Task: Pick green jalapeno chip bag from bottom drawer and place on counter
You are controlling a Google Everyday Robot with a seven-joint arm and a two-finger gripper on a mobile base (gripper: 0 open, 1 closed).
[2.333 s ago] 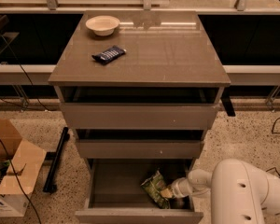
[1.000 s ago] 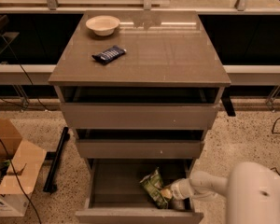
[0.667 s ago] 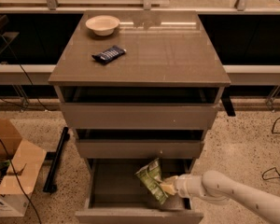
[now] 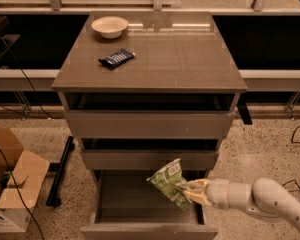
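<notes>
The green jalapeno chip bag (image 4: 169, 183) is held tilted above the open bottom drawer (image 4: 140, 204), clear of its floor and in front of the middle drawer's panel. My gripper (image 4: 189, 190) is shut on the bag's lower right side, with the white arm reaching in from the lower right. The counter (image 4: 160, 54) is the glossy grey-brown top of the cabinet, well above the bag.
A small dark-blue snack bar wrapper (image 4: 116, 58) and a white bowl (image 4: 110, 26) sit on the counter's left part. The two upper drawers (image 4: 150, 124) stand slightly open. A cardboard box (image 4: 12, 184) and a black bar (image 4: 60, 171) lie on the floor at left.
The bag has been lifted off the drawer floor and now hangs higher. My arm has stretched out flatter and its bulky part has withdrawn to the right.
</notes>
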